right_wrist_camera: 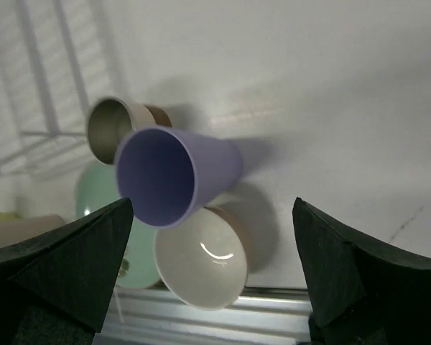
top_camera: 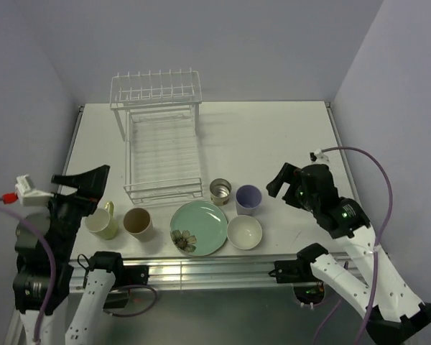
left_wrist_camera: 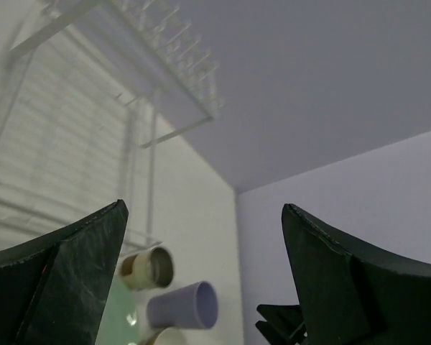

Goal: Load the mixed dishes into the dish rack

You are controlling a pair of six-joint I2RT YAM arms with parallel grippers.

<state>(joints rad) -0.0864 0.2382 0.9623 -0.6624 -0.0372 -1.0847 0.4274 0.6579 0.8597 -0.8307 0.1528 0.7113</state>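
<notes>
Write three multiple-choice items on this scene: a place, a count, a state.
1. Where does the mint-green plate with the flower motif lie? A) against the wall B) between the tan cup and the cream bowl C) on the floor
2. How many dishes stand outside the white wire dish rack? A) three B) nine C) six
3. How are the left gripper and right gripper? A) open, empty B) shut on cups C) sharing the plate
Answers: 1 B, they flank it. 2 C, those three plus the pale yellow-green handled mug, lavender cup and small metal cup. 3 A, jaws spread, gripping nothing.
</notes>
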